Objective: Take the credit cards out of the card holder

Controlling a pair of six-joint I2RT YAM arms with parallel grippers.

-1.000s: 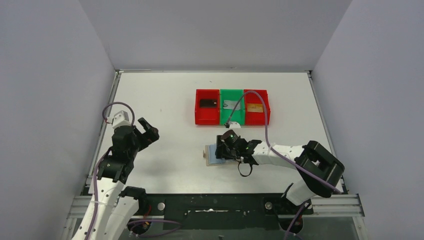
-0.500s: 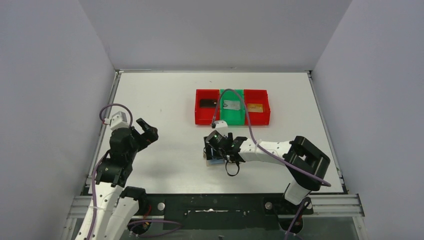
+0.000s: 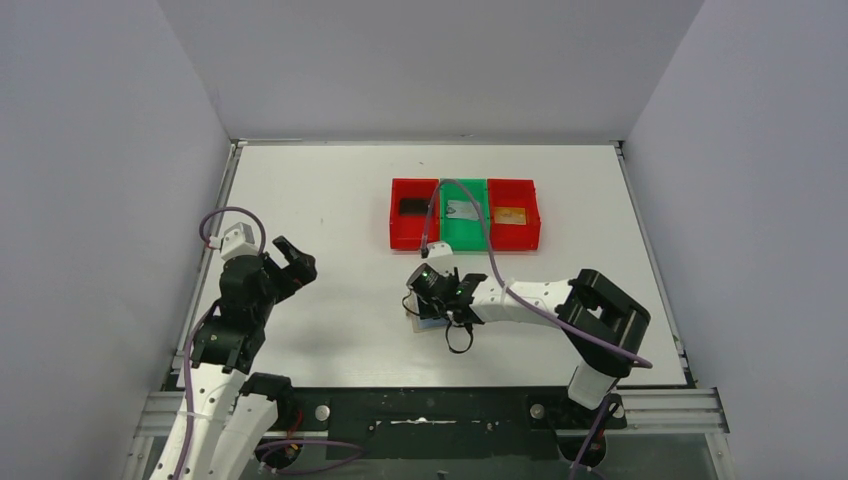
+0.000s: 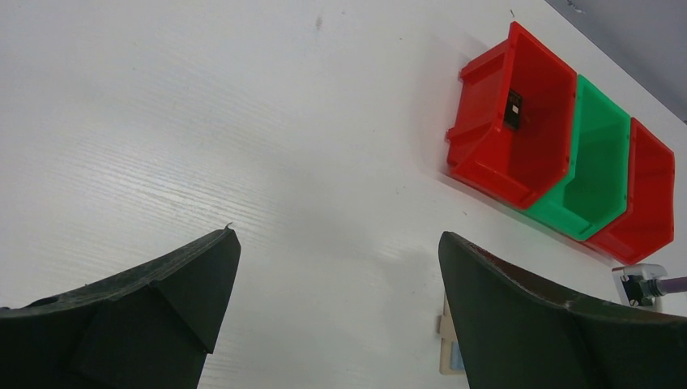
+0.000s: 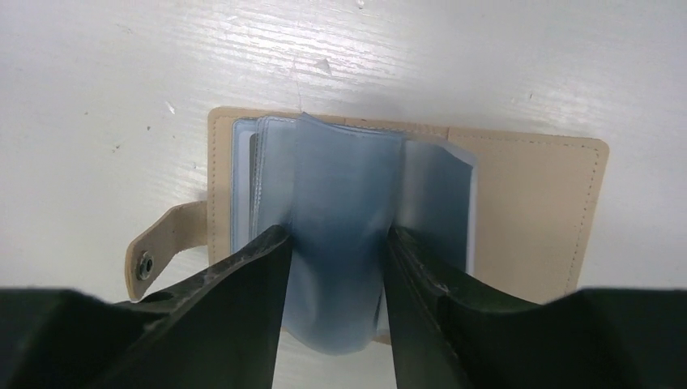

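Right wrist view showed the right gripper [image 5: 339, 243] clamped on the card holder [image 5: 518, 211], holding one blue sleeve raised, probably to expose any remaining card. Well left of the card holder, the left gripper [image 4: 338, 239] hung with jaws wide apart, clear of the work. Beyond the card holder, three credit cards [image 3: 415, 206] lay sorted in the bins [image 3: 413, 243].

A green bin [image 3: 462, 239] is sitting between two red bins [image 3: 397, 216], touching both, just above centre frame on the white table [image 3: 320, 190]
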